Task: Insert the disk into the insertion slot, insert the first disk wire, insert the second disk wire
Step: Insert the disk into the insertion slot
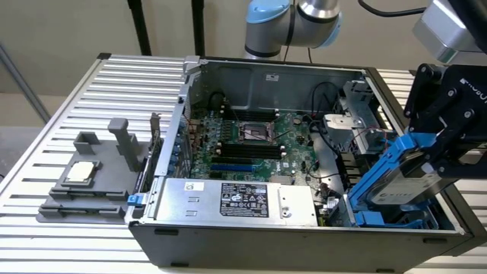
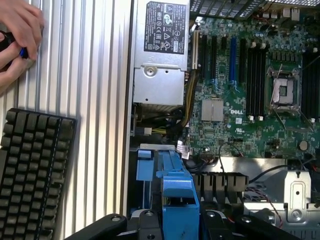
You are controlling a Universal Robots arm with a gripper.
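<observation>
Over the drive cage point(image 1: 384, 220): the disk point(image 1: 403, 185) hangs tilted in its blue carrier point(image 2: 177, 200), low end toward the cage mouth, high end raised clear of it.
Claw: the gripper point(image 1: 437, 168) is clamped on the carrier's long sides, so the disk is carried and not resting free.
Contact: whether the low end touches the drive cage cannot be told.
Step one: under way by the look of it; the disk is not seated or level in the drive cage.
Wires: thin red and black wires point(image 2: 257, 192) lie loose just beside the drive cage, none joined to the disk; both wire steps appear undone.
Neighbour: the power-supply box point(image 1: 236, 200) sits beside the drive cage, untouched.
</observation>
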